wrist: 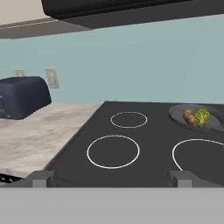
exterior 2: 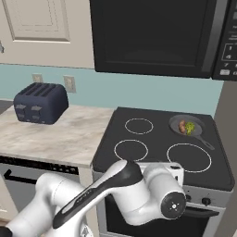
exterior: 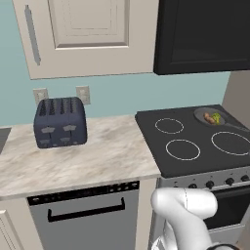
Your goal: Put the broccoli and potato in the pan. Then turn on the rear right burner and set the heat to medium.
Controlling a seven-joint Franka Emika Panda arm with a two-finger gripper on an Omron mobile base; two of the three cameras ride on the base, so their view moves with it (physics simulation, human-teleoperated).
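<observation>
Broccoli [wrist: 202, 116] and potato [wrist: 189, 116] in pan [wrist: 179, 114]

End effector [wrist: 112, 178] low, fingers apart.

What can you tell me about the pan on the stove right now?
The pan is round, shallow and dark grey, like metal, with a long thin dark handle running toward the stove's front right. It sits flat on the rear right burner of the black glass cooktop. Inside lie the yellow-green broccoli and the orange-brown potato, side by side. Nothing else touches it.
</observation>
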